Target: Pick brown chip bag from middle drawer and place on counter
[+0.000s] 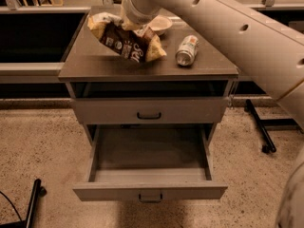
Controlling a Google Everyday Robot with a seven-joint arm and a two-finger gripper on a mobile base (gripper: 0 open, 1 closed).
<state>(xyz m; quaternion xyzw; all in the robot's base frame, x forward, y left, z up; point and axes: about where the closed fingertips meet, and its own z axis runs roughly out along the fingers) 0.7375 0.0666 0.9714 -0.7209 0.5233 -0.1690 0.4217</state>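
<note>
The brown chip bag (126, 42) hangs tilted just above the left half of the counter (90, 65), with its dark middle and cream ends showing. My gripper (133, 27) comes in from the upper right on the white arm and is opening at the bag's top edge. The wrist mostly hides its fingers. The middle drawer (149, 191) is pulled out below and its inside is bare.
A soda can (186, 51) lies on its side on the right of the counter. A white bowl (159, 24) sits at the back behind the bag. A closed drawer with a taller front (149, 110) is above the open one. A dark stand leg (259, 127) is on the floor to the right.
</note>
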